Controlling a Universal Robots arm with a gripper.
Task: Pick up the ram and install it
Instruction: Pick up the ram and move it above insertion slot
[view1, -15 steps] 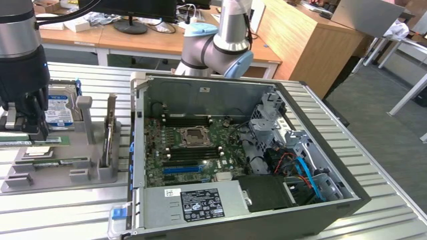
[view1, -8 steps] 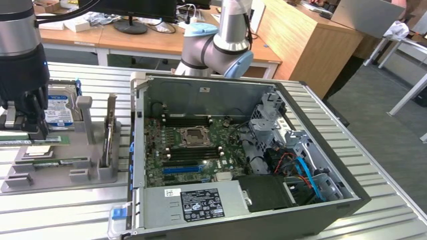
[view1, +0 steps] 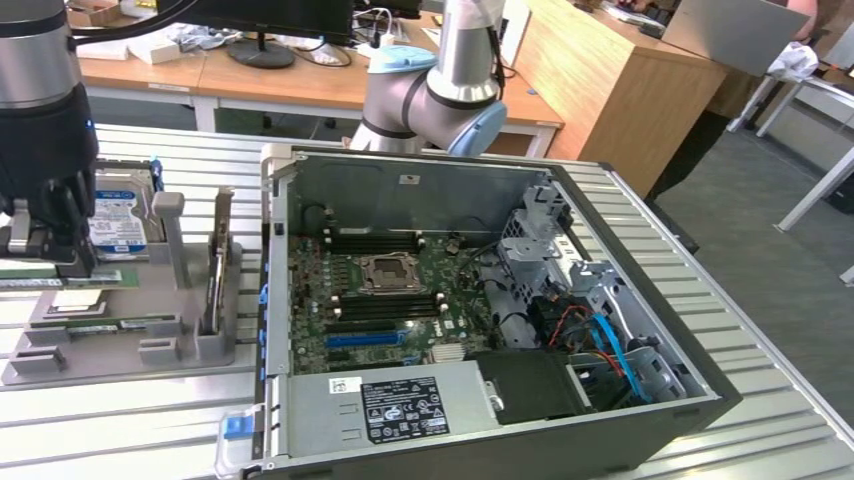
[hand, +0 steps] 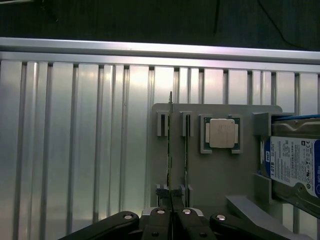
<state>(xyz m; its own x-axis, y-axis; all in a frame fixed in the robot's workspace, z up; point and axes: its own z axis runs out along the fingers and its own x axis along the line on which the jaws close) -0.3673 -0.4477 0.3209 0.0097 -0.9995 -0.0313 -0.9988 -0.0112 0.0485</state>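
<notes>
Ribbed metal table (hand: 75, 150) is carrying a grey fixture (hand: 220, 175), and above it the ram (hand: 170, 130) is hanging in the air. The gripper (hand: 171, 215) is pinching its top edge, fingers nearly together. Light, stiff and likely fragile, it is calling for a hold across the flat faces.

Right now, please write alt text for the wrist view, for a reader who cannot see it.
The gripper is shut on the ram, a thin green board seen edge-on in the air above a gray holder. The holder carries a square processor and a blue-labelled hard drive, and it lies on a ribbed metal table.
</notes>
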